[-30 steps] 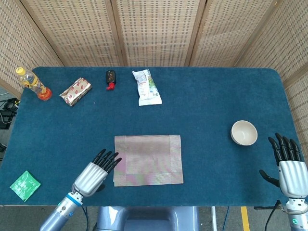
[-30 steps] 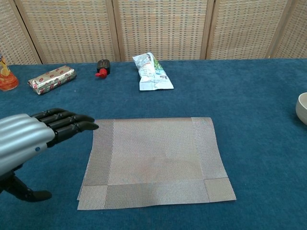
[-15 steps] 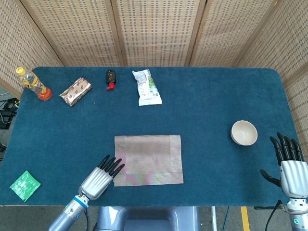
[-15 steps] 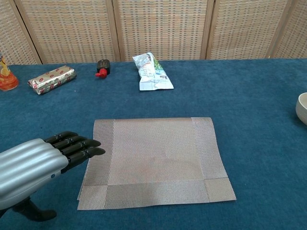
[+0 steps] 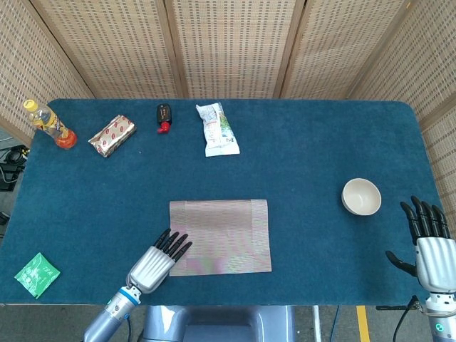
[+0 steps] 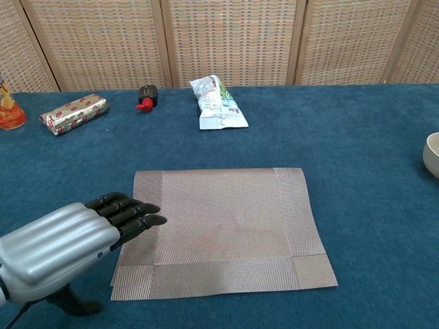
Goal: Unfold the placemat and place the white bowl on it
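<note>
Placemat [image 5: 219, 236] [image 6: 223, 230]: one, grey woven, lying flat w/ a folded look, near front-centre of blue desk [image 5: 306, 149]. One white bowl [image 5: 361, 197] [image 6: 432, 153], upright, well apart to the right of mat, near desk's right edge; only its left rim visible in chest view. Two hands counted. Left hand [image 5: 158, 261] [image 6: 65, 247] at mat's front-left corner, palm down, fingers straight and close together, holding nothing; fingertips [image 6: 152, 221] over the mat's left border, contact w/ mat impossible to tell. Right hand [image 5: 429, 246] at desk's front-right corner, just beside bowl but apart from it, fingers spread, released, nothing held. Along far edge, one of each: yellow-capped bottle [image 5: 48, 124], foil-wrapped packet [image 5: 112, 135] [image 6: 74, 113], small black item w/ red tip [image 5: 164, 117] [image 6: 146, 96], white snack pouch [image 5: 217, 129] [image 6: 218, 103]. One green sachet [image 5: 36, 273] at front-left corner. Vs 1 s ago: left hand shifted right and toward front edge, fingertips now reaching onto mat rather than beside it. Right hand, bowl, mat and rest unchanged in place.
</note>
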`<state>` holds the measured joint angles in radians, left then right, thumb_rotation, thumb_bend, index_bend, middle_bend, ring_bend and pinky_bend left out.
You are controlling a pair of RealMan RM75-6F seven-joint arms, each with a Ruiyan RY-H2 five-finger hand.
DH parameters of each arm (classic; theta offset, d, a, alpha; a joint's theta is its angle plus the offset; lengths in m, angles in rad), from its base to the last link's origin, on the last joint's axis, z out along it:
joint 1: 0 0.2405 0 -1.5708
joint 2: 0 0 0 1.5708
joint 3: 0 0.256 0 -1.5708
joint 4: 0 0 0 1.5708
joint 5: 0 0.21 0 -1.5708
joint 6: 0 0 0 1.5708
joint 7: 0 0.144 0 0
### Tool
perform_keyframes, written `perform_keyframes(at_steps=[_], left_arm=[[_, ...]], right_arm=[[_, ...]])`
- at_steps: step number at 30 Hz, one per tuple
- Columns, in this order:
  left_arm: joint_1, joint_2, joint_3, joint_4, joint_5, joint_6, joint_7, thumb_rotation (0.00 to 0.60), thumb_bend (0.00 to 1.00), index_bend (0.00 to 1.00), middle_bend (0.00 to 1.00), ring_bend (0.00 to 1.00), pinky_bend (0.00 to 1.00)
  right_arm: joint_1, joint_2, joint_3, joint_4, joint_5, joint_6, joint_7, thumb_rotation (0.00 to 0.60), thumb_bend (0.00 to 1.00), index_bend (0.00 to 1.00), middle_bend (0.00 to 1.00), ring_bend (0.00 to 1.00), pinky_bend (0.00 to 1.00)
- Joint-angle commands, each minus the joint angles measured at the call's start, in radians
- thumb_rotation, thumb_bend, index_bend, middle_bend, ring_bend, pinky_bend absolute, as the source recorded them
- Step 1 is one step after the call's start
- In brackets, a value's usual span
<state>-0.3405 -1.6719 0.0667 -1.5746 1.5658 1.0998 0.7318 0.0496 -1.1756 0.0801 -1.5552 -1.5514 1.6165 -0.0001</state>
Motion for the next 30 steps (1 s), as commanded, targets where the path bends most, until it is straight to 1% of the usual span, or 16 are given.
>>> perform_keyframes(at_steps=[1, 10, 17, 21, 28, 30], left_arm=[[-0.002, -0.009, -0.001, 0.008, 0.001, 0.005, 0.009, 0.6, 0.03, 0.0, 0.0, 0.0, 0.0], [-0.005, -0.025, 0.008, 0.032, -0.005, 0.011, 0.027, 0.6, 0.03, 0.0, 0.0, 0.0, 0.0], [-0.014, -0.044, 0.002, 0.059, -0.014, 0.009, 0.021, 0.6, 0.06, 0.0, 0.0, 0.0, 0.0], [-0.022, -0.063, 0.006, 0.072, -0.008, 0.004, 0.001, 0.6, 0.13, 0.0, 0.0, 0.0, 0.0], [-0.028, -0.07, 0.017, 0.083, 0.016, 0.016, -0.018, 0.6, 0.28, 0.0, 0.0, 0.0, 0.0], [-0.029, -0.07, 0.022, 0.087, 0.026, 0.021, -0.031, 0.6, 0.31, 0.01, 0.0, 0.0, 0.0]], right_arm=[[0.0, 0.001, 0.001, 0.0, 0.0, -0.001, 0.004, 0.6, 0.14, 0.11, 0.0, 0.0, 0.0], [-0.003, 0.004, 0.005, -0.002, 0.0, 0.001, 0.011, 0.6, 0.14, 0.11, 0.0, 0.0, 0.0], [-0.004, 0.002, 0.007, 0.0, 0.0, -0.001, 0.013, 0.6, 0.14, 0.11, 0.0, 0.0, 0.0], [-0.004, 0.003, 0.007, -0.002, 0.001, -0.005, 0.017, 0.6, 0.14, 0.11, 0.0, 0.0, 0.0], [-0.003, 0.004, 0.007, -0.002, 0.001, -0.009, 0.023, 0.6, 0.14, 0.11, 0.0, 0.0, 0.0], [-0.003, 0.004, 0.007, -0.002, 0.0, -0.01, 0.025, 0.6, 0.14, 0.11, 0.0, 0.0, 0.0]])
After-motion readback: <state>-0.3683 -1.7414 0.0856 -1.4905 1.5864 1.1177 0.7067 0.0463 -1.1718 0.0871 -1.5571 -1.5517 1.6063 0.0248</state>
